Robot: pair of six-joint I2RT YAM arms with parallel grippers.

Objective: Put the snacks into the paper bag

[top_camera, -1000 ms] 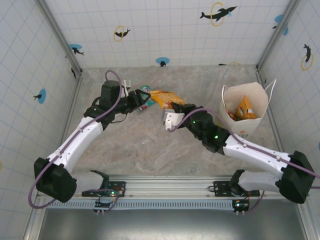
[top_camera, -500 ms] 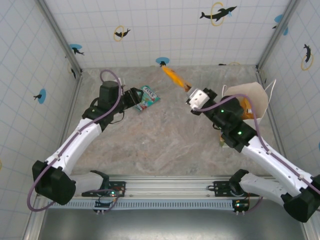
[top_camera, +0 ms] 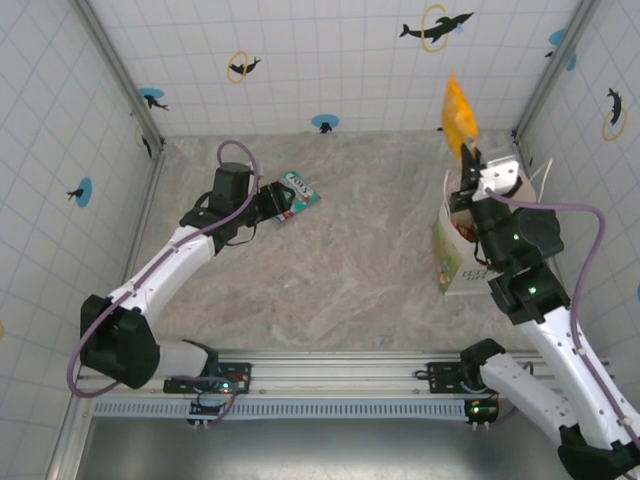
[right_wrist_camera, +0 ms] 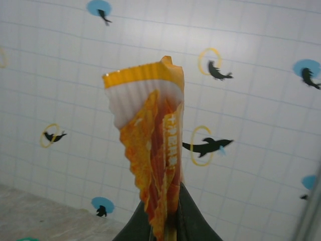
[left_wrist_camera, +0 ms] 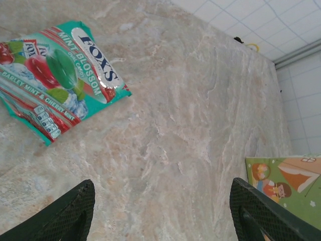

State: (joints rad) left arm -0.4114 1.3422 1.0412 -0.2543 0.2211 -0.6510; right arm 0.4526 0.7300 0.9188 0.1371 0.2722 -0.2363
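Right gripper (top_camera: 468,168), upper right, clamps a glossy orange foil packet (top_camera: 457,112), long axis upright, free end topward; left gripper (top_camera: 270,203) spread open.

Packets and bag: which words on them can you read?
"FOX'S": on the teal packet
"MINT BLOSSOM": same packet
"BARLEY MINT & CHERRY MINT": same packet
Too blurred to read: the lettering on the orange packet
No readable words: the bag, pictures only
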